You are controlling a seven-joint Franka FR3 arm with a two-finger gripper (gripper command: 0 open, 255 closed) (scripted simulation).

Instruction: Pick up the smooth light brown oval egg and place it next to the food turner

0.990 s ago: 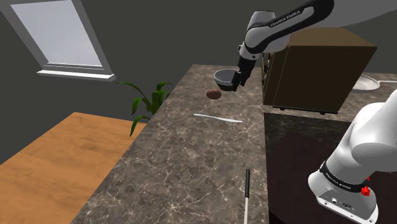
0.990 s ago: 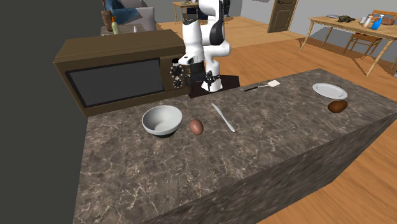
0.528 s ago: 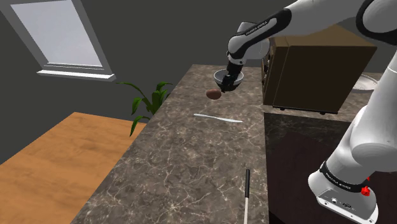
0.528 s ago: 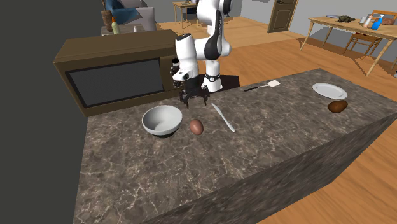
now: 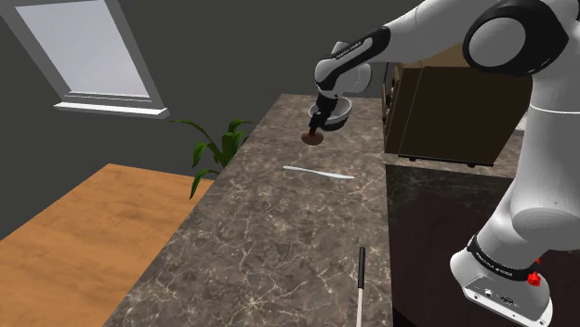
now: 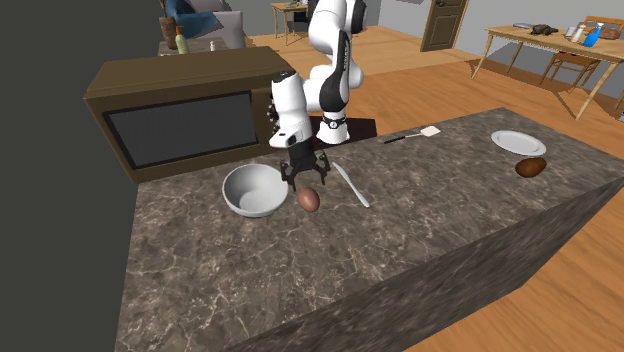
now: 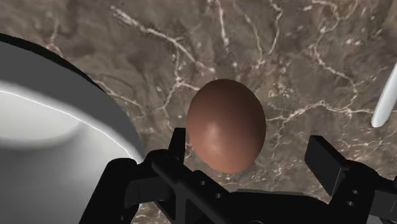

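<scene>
Claw [image 7: 249,145] spread wide over egg [image 7: 226,124]; bowl [image 7: 76,95] cut off.

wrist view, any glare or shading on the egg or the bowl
Wrist view: the egg carries a soft pale sheen, no hard glare; the bowl shows a thin bright line across grey shading. Shoulder view: dim overall, the egg looks dark.

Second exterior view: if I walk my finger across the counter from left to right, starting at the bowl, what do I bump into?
bowl → egg → white utensil → food turner → plate
</scene>
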